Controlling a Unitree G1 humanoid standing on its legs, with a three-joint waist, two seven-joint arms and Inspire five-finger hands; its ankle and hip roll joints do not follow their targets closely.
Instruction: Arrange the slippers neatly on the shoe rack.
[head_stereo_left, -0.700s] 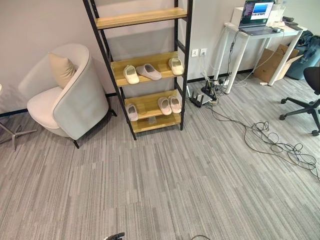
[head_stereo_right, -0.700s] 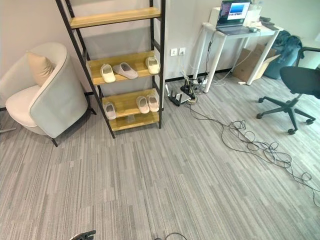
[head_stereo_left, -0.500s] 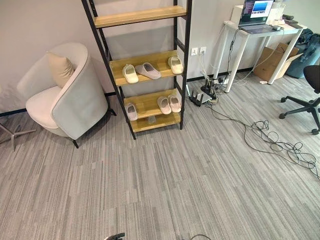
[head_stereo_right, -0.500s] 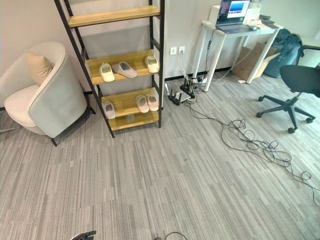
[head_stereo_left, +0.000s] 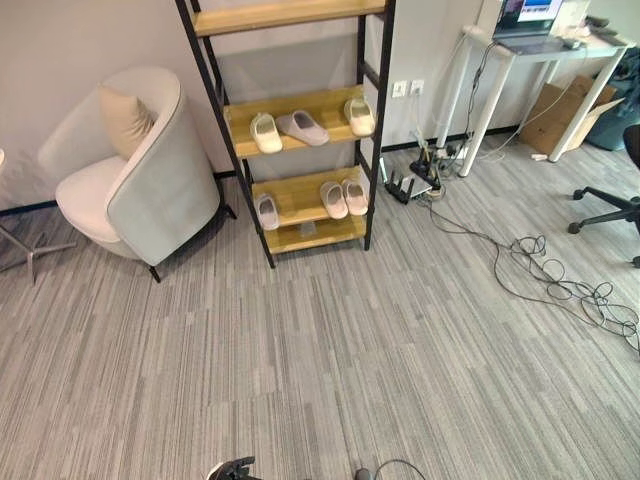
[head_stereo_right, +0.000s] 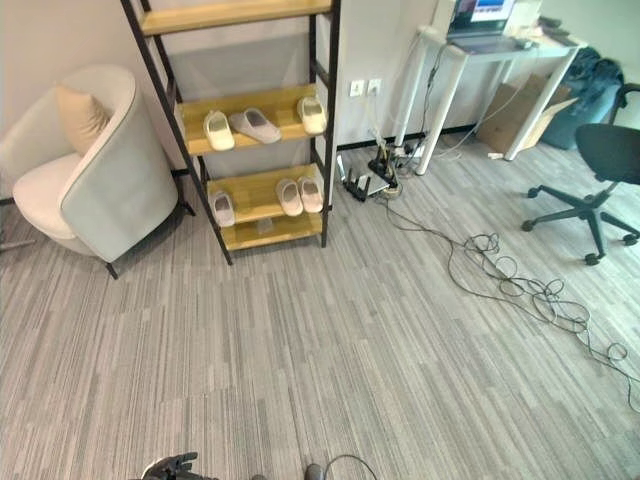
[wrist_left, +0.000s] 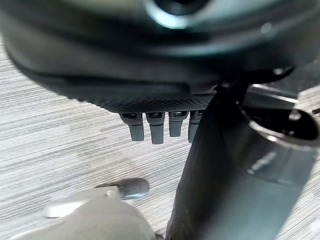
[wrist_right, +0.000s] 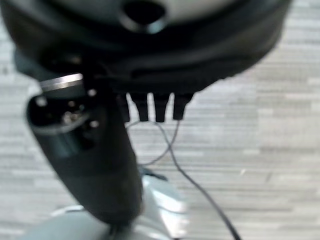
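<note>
Far across the grey carpet (head_stereo_left: 330, 350), the shoe rack (head_stereo_left: 290, 130) stands against the wall beside a pale armchair (head_stereo_left: 140, 180). Six slippers (head_stereo_left: 300, 127) lie on its two lower shelves, well apart from both hands. Left hand (wrist_left: 155, 127) and right hand (wrist_right: 155, 107) hang down with straight fingers, empty.

grey armchair (head_stereo_left: 150, 190) with beige cushion (head_stereo_left: 122, 118), upper left of the frame. white desk (head_stereo_left: 540, 60) with open laptop (head_stereo_left: 528, 16), upper right. cardboard box (head_stereo_left: 560, 110) under the desk. black office chair (head_stereo_right: 590, 165), right edge. tangled cables (head_stereo_left: 560, 290) on striped grey carpet (head_stereo_left: 330, 350).
</note>
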